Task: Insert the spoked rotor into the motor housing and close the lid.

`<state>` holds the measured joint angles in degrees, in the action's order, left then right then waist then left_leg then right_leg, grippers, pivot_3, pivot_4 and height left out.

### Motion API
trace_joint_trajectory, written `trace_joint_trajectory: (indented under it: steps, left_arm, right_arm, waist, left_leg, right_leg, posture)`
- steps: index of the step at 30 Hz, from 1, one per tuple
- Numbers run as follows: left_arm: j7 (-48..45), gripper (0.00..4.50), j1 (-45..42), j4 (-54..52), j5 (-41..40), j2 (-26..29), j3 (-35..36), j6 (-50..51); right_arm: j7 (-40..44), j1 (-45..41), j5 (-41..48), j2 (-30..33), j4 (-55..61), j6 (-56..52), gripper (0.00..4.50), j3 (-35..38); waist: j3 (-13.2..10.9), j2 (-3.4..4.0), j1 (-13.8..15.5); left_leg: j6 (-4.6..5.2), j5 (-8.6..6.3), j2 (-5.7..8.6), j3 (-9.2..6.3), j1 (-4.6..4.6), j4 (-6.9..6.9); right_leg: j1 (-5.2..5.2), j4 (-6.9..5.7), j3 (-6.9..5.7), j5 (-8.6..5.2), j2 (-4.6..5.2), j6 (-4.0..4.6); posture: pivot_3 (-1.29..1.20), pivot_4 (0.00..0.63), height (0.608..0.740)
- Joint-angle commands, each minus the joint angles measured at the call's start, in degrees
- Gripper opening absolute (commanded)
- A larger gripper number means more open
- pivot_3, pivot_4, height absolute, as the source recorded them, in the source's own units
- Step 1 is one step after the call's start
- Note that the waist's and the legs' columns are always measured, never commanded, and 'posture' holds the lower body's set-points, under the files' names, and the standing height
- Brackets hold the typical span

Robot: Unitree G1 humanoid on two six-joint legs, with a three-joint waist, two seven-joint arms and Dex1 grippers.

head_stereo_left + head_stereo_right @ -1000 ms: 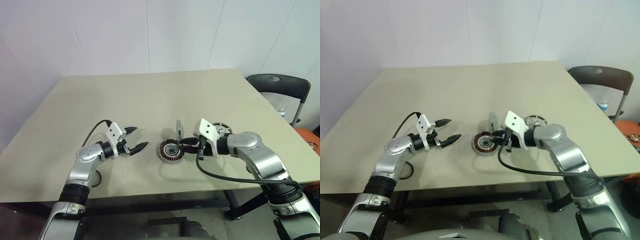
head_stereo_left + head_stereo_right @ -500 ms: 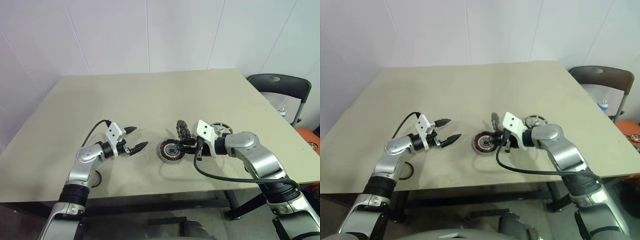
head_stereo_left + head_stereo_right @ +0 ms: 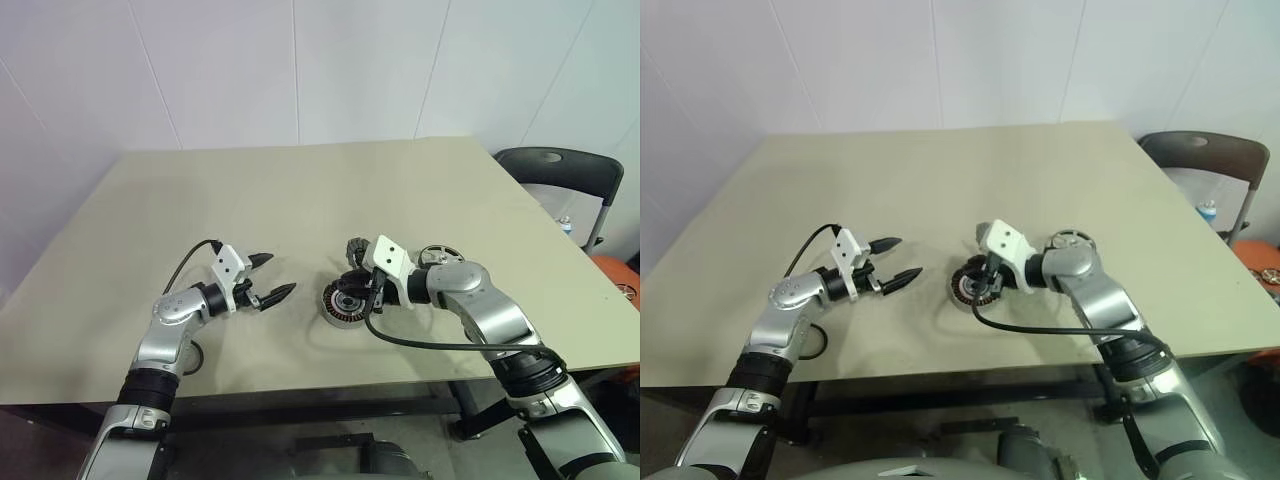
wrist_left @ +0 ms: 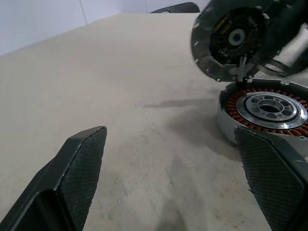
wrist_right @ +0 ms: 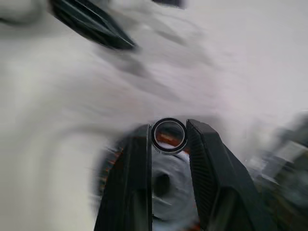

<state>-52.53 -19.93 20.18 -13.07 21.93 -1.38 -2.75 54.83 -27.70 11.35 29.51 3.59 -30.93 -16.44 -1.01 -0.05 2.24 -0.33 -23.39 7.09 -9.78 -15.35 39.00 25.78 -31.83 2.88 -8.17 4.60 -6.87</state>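
The right gripper [image 3: 352, 270] has its jaws clamped on a round plate [image 4: 230, 39], held tilted on edge just above the motor housing [image 4: 266, 109], which sits on the tabletop [image 3: 300, 190]. Lowered at that tilt, the plate could catch the housing's rim, jam, or shove the housing aside. The left gripper [image 3: 275, 280] hovers beside the housing, jaws wide and empty, bracing nothing.

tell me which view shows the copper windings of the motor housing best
The left wrist view: the motor housing sits close, its copper ring and silver hub plain. In the eye views it is small, partly behind the right gripper; the right wrist view blurs it.
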Motion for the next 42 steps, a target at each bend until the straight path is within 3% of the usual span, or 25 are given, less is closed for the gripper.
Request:
trace_joint_trajectory:
  steps: [1,16,42]
  left_arm:
    - [0.2,4.50,-1.0,-1.3,-0.2,0.3,0.3,-0.3]
    - [0.1,4.50,-0.7,-1.7,-0.2,0.6,0.3,-0.4]
    - [-0.1,4.50,0.0,-2.2,-0.2,0.7,0.0,-0.2]
  right_arm:
    - [0.0,-0.9,0.1,0.0,1.6,-0.1,0.69,0.3]
    - [-0.8,-0.3,-7.2,1.6,-2.4,3.1,0.69,-3.1]
    - [-3.8,2.1,-9.7,0.4,-6.2,5.4,0.69,-2.9]
  waist:
    - [0.0,0.00,0.0]
    - [0.0,-0.01,0.0]
    - [0.0,-0.01,0.0]
  left_leg:
    - [0.00,0.00,0.00,0.00,0.01,0.00]
    - [0.00,0.00,0.00,0.07,0.01,0.01]
    - [-0.03,0.02,0.00,0.08,0.05,0.04]
  right_leg:
    - [0.00,-0.01,0.00,0.00,0.00,0.00]
    - [0.04,-0.04,0.00,0.02,0.00,0.02]
    - [0.01,-0.10,0.00,0.04,0.00,0.05]
  posture:
    - [0.00,0.000,0.740]
    - [0.00,0.000,0.740]
    - [0.00,0.000,0.740]
